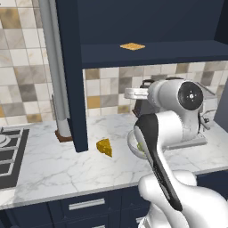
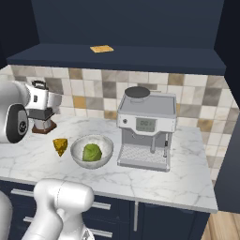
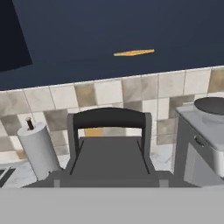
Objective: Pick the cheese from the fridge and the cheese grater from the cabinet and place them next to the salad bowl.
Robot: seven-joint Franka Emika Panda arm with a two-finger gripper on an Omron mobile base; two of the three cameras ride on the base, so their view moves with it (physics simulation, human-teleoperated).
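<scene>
the hand view shows the cheese grater (image 3: 109,148) clenched in the pincer (image 3: 109,181), dark grey, tapered, handle loop on top. to its left there stands a paper towel roll (image 3: 38,151); to its right the coffee machine (image 3: 205,140). the right base view shows the pincer (image 2: 41,104) above the counter (image 2: 178,178), with the cheese (image 2: 60,146) below it, a holed yellow wedge just beside the salad bowl (image 2: 92,150). the cabinet (image 2: 126,28) above holds an orange checkered square (image 2: 101,48).

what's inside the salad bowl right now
The salad bowl holds one green lettuce-like ball. The bowl's bottom under the ball is covered. The cheese lies outside, beside it on the counter.
</scene>
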